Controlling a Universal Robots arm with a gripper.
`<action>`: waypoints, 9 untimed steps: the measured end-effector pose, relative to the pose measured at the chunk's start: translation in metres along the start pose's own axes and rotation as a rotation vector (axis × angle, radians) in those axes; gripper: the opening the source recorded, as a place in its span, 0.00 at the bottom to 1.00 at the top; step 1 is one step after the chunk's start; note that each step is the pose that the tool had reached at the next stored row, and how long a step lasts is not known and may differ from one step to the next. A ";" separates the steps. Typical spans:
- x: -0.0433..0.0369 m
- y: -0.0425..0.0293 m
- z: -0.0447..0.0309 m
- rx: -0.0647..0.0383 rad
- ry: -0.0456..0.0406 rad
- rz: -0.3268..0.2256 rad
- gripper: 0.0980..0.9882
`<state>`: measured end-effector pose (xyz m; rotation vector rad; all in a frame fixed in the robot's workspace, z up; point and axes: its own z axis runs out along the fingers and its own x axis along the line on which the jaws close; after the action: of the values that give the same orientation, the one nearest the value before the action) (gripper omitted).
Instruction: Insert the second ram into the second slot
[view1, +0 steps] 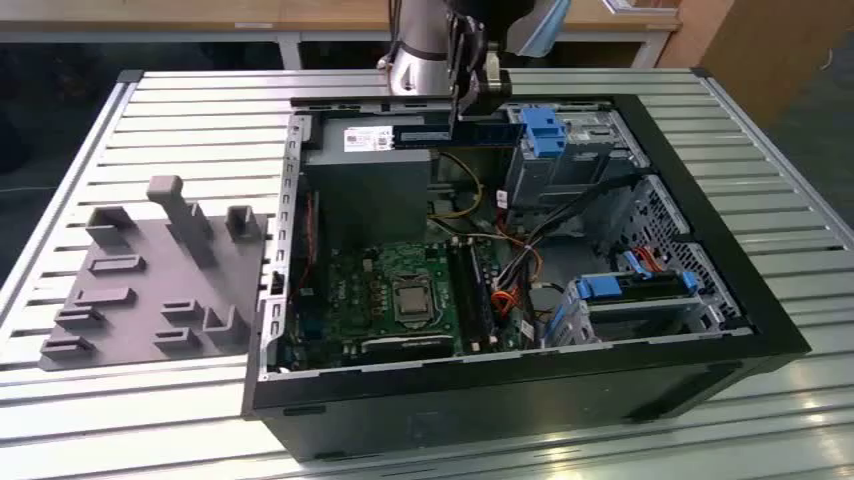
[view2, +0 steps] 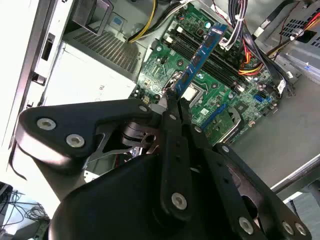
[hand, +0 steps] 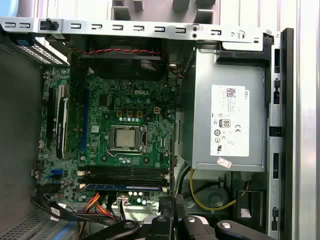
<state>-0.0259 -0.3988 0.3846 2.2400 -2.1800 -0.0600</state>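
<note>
Second ram (view1: 427, 134), a thin blue circuit-board stick, hangs in the grip of the robot arm's gripper (view1: 463, 118) above the far edge of an open computer case (view1: 747, 330), just over the grey power supply (view1: 367, 180) and beside a light-blue drive bracket (view1: 541, 130). The jaws are closed narrowly on the stick, which is held level in the exterior view, clear of the motherboard (view1: 387, 290) below.

In the second wrist view the gripper (view2: 172, 95) pinches the second ram (view2: 202, 50) near its middle between its black fingers (view2: 170, 130). One end of the stick shows in front of the green board and lies crosswise to the dark memory slots (view2: 220, 62) beyond it.

In the first wrist view the gripper (hand: 175, 217) looks down on the board. The processor socket (hand: 125, 137) sits at the board's middle. Between it and the gripper run the memory slots (hand: 125, 173), two of them dark, with a blue strip (hand: 130, 187) along the slot nearest the gripper that looks like a stick already seated.

The case rests on a slatted metal table (view1: 200, 110), with a grey moulded parts tray (view1: 147, 280) beside it on the exterior view's left.
</note>
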 end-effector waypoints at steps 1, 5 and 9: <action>0.0000 0.0000 0.0000 0.000 -0.0001 0.000 0.04; 0.0001 0.0000 0.0000 0.000 0.0000 0.000 0.04; 0.0024 0.0001 -0.0001 0.000 0.0000 0.000 0.04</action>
<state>-0.0259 -0.4012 0.3846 2.2401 -2.1799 -0.0600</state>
